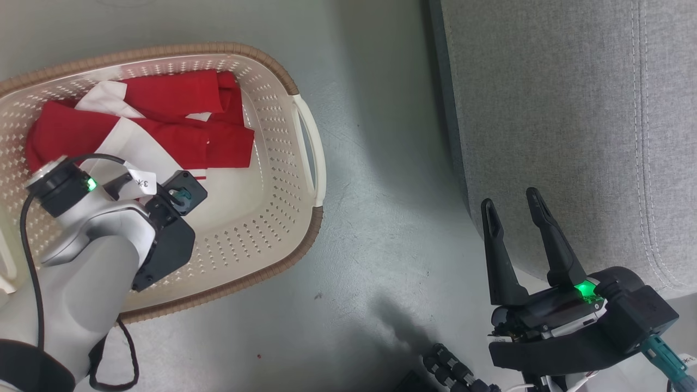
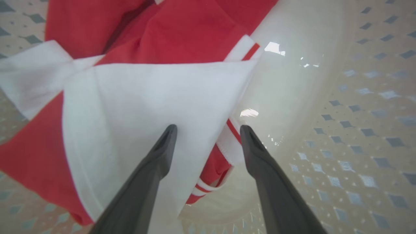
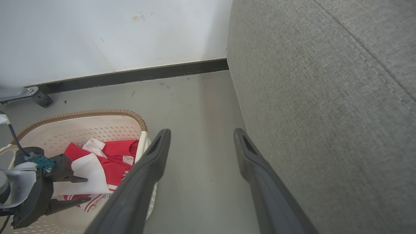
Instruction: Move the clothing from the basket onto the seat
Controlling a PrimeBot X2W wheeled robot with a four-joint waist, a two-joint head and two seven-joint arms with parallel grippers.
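Red-and-white clothing (image 1: pixel 179 125) lies inside the cream laundry basket (image 1: pixel 245 218) at ten o'clock (white panel uppermost). The left gripper (image 2: pixel 208 129) hovers over it, fingers apart. The right gripper (image 1: pixel 510 197), fingers also apart, sits at four o'clock beside the grey seat (image 1: pixel 572 109).

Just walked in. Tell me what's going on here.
The robot's left tool is down inside the basket, open, with its fingers either side of a white edge of the red clothing, not yet closed on it. The clothing lies in the basket. The right tool hangs open and empty over the floor, next to the grey seat.
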